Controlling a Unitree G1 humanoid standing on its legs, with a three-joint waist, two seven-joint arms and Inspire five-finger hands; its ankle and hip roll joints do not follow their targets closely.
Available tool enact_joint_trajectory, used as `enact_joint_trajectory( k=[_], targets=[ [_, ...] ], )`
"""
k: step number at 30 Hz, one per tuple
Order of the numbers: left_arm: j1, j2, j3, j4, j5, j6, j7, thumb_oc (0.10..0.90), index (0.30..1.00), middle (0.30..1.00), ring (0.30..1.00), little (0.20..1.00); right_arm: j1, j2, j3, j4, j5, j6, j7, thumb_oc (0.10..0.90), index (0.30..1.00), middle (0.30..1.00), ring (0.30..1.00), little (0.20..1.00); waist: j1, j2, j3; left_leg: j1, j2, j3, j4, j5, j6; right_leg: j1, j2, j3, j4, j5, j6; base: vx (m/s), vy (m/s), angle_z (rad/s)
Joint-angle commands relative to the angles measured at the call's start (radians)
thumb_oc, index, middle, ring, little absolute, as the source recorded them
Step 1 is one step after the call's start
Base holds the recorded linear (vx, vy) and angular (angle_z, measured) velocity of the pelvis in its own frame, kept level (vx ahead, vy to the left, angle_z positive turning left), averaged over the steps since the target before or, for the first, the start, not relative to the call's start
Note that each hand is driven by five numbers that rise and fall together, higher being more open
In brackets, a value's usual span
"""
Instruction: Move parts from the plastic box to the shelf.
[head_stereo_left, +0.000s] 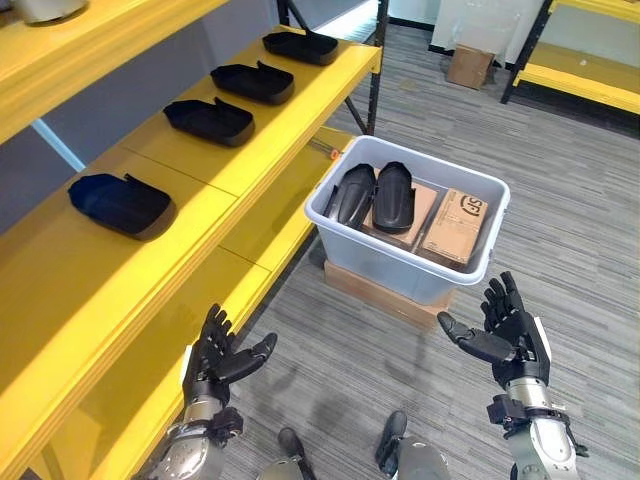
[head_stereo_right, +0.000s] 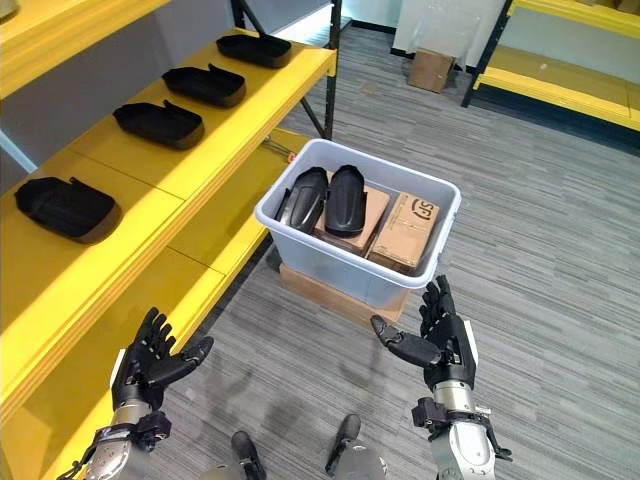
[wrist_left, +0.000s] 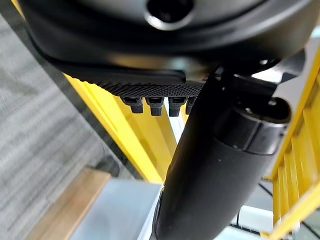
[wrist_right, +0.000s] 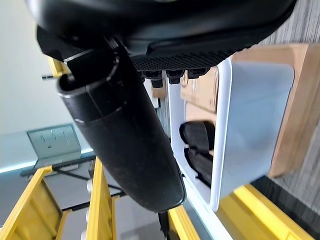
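Note:
A pale grey plastic box (head_stereo_left: 470, 180) stands on a flat cardboard box on the floor. Inside it lie two black moulded parts (head_stereo_left: 375, 195) side by side on brown cardboard boxes (head_stereo_left: 455, 225). Several more black parts (head_stereo_left: 120, 203) rest in a row along the yellow shelf (head_stereo_left: 200, 170) at the left. My left hand (head_stereo_left: 222, 358) hovers open and empty low beside the shelf's lower edge. To the right of it, in front of the box, my right hand (head_stereo_left: 505, 335) is open and empty, palm turned inward. The box and the parts in it also appear past the right hand's thumb (wrist_right: 130, 130).
A second yellow shelf unit (head_stereo_left: 580, 60) stands at the far right, with a small cardboard carton (head_stereo_left: 470, 66) on the floor near it. Grey striped carpet (head_stereo_left: 560, 200) spreads around the box. The shelf has bare room between its parts.

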Motion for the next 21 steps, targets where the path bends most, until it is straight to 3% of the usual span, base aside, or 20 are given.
enact_joint_trajectory(
  k=[1,3,4,5,6,7,8,9,12,14,17,18,19,21],
  targets=[
    [-0.07,0.086,0.032,-0.15,-0.033,-0.133,0.02,0.9,1.0,1.0,1.0,1.0,-0.118,0.002,-0.024,-0.117,-0.024,-0.139,-0.017,0.9,1.0,1.0,1.0,1.0,0.004,-0.025,0.049,0.088,0.107,-0.006,0.173,-0.074,-0.023,0.082,-0.011,0.07,-0.052,-0.001,0.072,0.07,-0.224,-0.3],
    [-0.066,0.084,0.033,-0.158,-0.034,-0.135,0.028,0.9,1.0,1.0,1.0,1.0,-0.119,0.0,-0.01,-0.121,-0.023,-0.143,-0.021,0.9,1.0,1.0,1.0,1.0,0.019,-0.021,0.062,0.052,0.155,-0.043,0.298,0.015,-0.042,0.099,0.037,0.089,-0.06,-0.042,0.032,0.11,-0.241,-0.38],
    [-0.06,0.087,0.036,-0.163,-0.036,-0.133,0.032,0.9,1.0,1.0,1.0,1.0,-0.118,-0.008,0.002,-0.128,-0.027,-0.143,-0.022,0.9,1.0,1.0,1.0,1.0,0.042,-0.02,0.083,0.019,0.165,-0.113,0.381,0.079,-0.051,0.107,0.067,0.107,-0.056,-0.055,0.004,0.06,-0.233,-0.58],
    [-0.061,0.088,0.034,-0.167,-0.04,-0.132,0.033,0.9,1.0,1.0,1.0,1.0,-0.121,-0.015,0.007,-0.13,-0.029,-0.142,-0.024,0.9,1.0,1.0,1.0,1.0,0.055,-0.021,0.1,-0.015,0.159,-0.161,0.43,0.098,-0.055,0.115,0.084,0.11,-0.058,-0.066,-0.012,0.0,-0.187,-0.77],
    [-0.063,0.087,0.036,-0.169,-0.04,-0.13,0.039,0.9,1.0,1.0,1.0,1.0,-0.125,-0.017,0.011,-0.133,-0.03,-0.144,-0.024,0.9,1.0,1.0,1.0,1.0,0.066,-0.026,0.113,-0.052,0.137,-0.217,0.467,0.108,-0.054,0.121,0.094,0.116,-0.059,-0.081,-0.024,-0.04,-0.105,-0.86],
    [-0.066,0.091,0.038,-0.169,-0.036,-0.126,0.048,0.9,1.0,1.0,1.0,1.0,-0.135,-0.025,0.019,-0.13,-0.036,-0.142,-0.028,0.9,1.0,1.0,1.0,1.0,0.09,-0.031,0.124,-0.104,0.063,-0.292,0.463,0.072,-0.039,0.121,0.099,0.132,-0.065,-0.089,-0.029,-0.01,-0.067,-0.71],
    [-0.07,0.089,0.039,-0.172,-0.038,-0.125,0.048,0.9,1.0,1.0,1.0,1.0,-0.143,-0.027,0.02,-0.127,-0.043,-0.141,-0.03,0.9,1.0,1.0,1.0,1.0,0.095,-0.035,0.131,-0.148,0.019,-0.324,0.471,0.048,-0.03,0.123,0.098,0.139,-0.065,-0.09,-0.027,-0.05,0.009,-0.36],
    [-0.073,0.087,0.04,-0.169,-0.03,-0.121,0.055,0.9,1.0,1.0,1.0,1.0,-0.16,-0.028,0.026,-0.12,-0.049,-0.145,-0.033,0.9,1.0,1.0,1.0,1.0,0.115,-0.041,0.142,-0.203,-0.047,-0.367,0.438,0.044,-0.005,0.112,0.098,0.145,-0.065,-0.074,-0.025,-0.02,0.033,-0.15],
    [-0.054,0.079,0.051,-0.17,-0.022,-0.126,0.055,0.9,1.0,1.0,1.0,1.0,-0.179,-0.035,0.041,-0.1,-0.051,-0.146,-0.024,0.9,1.0,1.0,1.0,1.0,0.148,-0.046,0.153,-0.248,-0.068,-0.442,0.269,0.067,0.008,0.109,0.116,0.185,-0.037,-0.089,-0.018,0.08,0.092,-0.43],
    [-0.043,0.072,0.058,-0.171,-0.023,-0.13,0.055,0.9,1.0,1.0,1.0,1.0,-0.195,-0.04,0.054,-0.078,-0.049,-0.146,-0.022,0.9,1.0,1.0,1.0,1.0,0.174,-0.036,0.163,-0.237,-0.061,-0.516,0.122,0.159,-0.016,0.12,0.134,0.218,-0.013,-0.104,-0.012,0.14,0.169,-0.47],
    [-0.041,0.068,0.068,-0.163,-0.026,-0.134,0.055,0.9,1.0,1.0,1.0,1.0,-0.208,-0.041,0.058,-0.078,-0.055,-0.145,-0.023,0.9,1.0,1.0,1.0,1.0,0.184,-0.022,0.162,-0.208,-0.007,-0.552,-0.018,0.236,-0.036,0.118,0.143,0.252,0.035,-0.129,-0.005,0.12,0.221,-1.02],
    [-0.047,0.068,0.067,-0.156,-0.031,-0.132,0.057,0.9,1.0,1.0,1.0,1.0,-0.206,-0.044,0.062,-0.076,-0.057,-0.14,-0.021,0.9,1.0,1.0,1.0,1.0,0.181,-0.019,0.158,-0.191,0.005,-0.555,-0.031,0.233,-0.037,0.117,0.136,0.258,0.053,-0.134,0.001,0.13,0.366,-0.83],
    [-0.04,0.064,0.061,-0.154,-0.043,-0.13,0.041,0.9,1.0,1.0,1.0,1.0,-0.195,-0.036,0.063,-0.087,-0.04,-0.134,-0.002,0.9,1.0,1.0,1.0,1.0,0.18,-0.016,0.145,-0.139,-0.006,-0.557,-0.049,0.19,-0.027,0.115,0.133,0.286,0.064,-0.143,0.013,0.09,0.284,-0.69],
    [-0.044,0.064,0.053,-0.161,-0.046,-0.13,0.037,0.9,1.0,1.0,1.0,1.0,-0.175,-0.028,0.058,-0.095,-0.031,-0.133,0.008,0.9,1.0,1.0,1.0,1.0,0.173,-0.019,0.138,-0.145,-0.014,-0.539,-0.017,0.173,-0.024,0.119,0.116,0.285,0.066,-0.145,0.019,0.09,0.206,-0.83]
  ],
)
